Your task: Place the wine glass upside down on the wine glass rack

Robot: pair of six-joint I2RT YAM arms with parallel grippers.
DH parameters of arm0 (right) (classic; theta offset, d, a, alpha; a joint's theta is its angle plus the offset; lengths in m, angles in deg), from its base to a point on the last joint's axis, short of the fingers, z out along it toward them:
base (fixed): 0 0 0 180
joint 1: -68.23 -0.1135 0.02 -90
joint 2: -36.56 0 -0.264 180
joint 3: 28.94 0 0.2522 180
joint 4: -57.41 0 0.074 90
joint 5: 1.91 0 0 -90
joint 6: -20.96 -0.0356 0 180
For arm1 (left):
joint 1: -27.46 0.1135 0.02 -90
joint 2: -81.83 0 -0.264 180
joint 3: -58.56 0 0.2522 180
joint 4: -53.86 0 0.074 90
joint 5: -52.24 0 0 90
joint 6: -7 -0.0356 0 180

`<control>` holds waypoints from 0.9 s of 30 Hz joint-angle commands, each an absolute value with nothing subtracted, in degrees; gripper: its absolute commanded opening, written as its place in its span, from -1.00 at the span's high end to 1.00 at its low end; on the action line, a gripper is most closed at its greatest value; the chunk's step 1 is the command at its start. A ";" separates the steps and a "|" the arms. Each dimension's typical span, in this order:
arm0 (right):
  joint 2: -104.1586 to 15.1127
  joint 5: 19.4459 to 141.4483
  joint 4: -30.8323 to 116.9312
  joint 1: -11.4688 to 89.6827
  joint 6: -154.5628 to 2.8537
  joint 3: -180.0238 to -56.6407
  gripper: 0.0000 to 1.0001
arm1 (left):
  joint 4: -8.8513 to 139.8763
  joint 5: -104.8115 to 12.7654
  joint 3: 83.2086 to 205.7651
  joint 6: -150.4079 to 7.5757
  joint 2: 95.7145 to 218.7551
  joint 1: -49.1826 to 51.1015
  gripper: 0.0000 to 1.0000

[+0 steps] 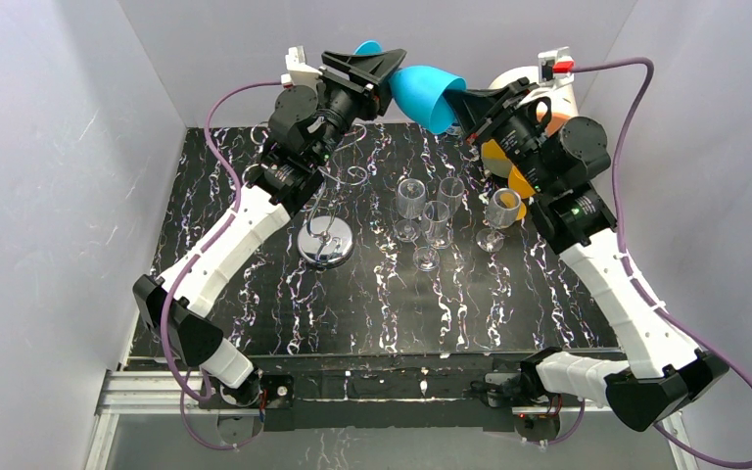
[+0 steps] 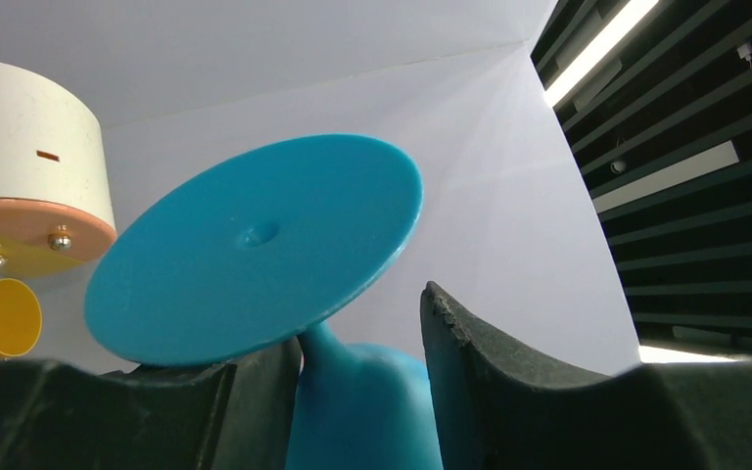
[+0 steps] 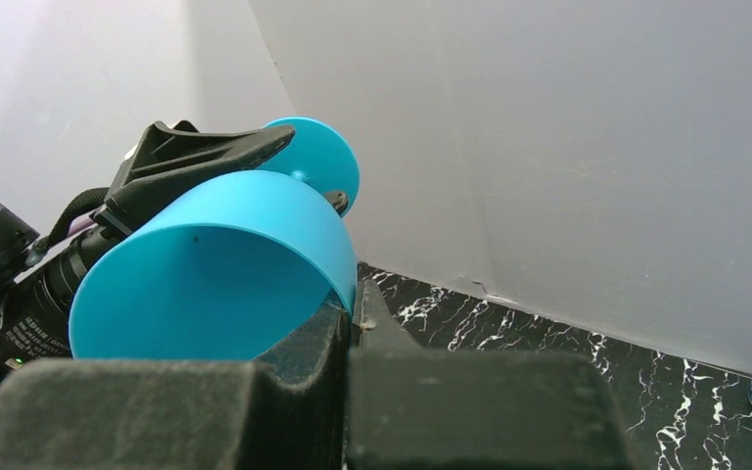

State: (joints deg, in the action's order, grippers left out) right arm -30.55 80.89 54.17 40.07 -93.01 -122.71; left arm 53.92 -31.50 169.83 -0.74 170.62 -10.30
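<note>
Starting at the bottom of the overhead view, the black marbled bench [image 1: 372, 304] runs up from the arm bases. Left of centre on it stands the wine glass rack [image 1: 325, 243], its chrome base flat on the bench, its wire scrolls rising above, with nothing hung on it. Just right of it, mid-frame, four clear glasses [image 1: 437, 230] stand upright in a loose group.

Beyond them, at top centre and raised off the bench, the blue wine glass [image 1: 429, 93] lies on its side between the two arms, well apart from the rack. The right gripper [image 1: 462, 106] has its fingers pinched tight on the bowl wall at the rim. The left gripper [image 1: 390, 76] sits at the foot end. Its fingers [image 2: 470, 362] stand part open on either side of the stem, one just beside it, the other with a gap, so they hold nothing yet.

This looks like a handover from right to left. Next, I judge, the left fingers must shut on the stem before the right lets go. Then the glass needs turning bowl-down and its foot slid into a scroll arm.
</note>
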 commanded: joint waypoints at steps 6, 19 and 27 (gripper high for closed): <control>-29.49 83.91 58.67 39.41 -89.52 -121.82 0.97 | 52.05 -28.28 170.11 -2.31 167.20 -10.74 0.38; -27.29 83.00 59.56 39.41 -90.37 -117.64 0.93 | 50.85 -26.75 167.84 -3.81 165.05 -10.75 1.00; -21.79 85.70 55.92 39.41 -90.53 -112.39 -0.21 | 48.51 -24.94 164.02 -10.75 161.70 -10.77 1.00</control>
State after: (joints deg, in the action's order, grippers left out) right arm -25.77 83.53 57.05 39.28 -91.30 -114.22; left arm 52.26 -27.81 165.40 -4.76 166.56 -10.60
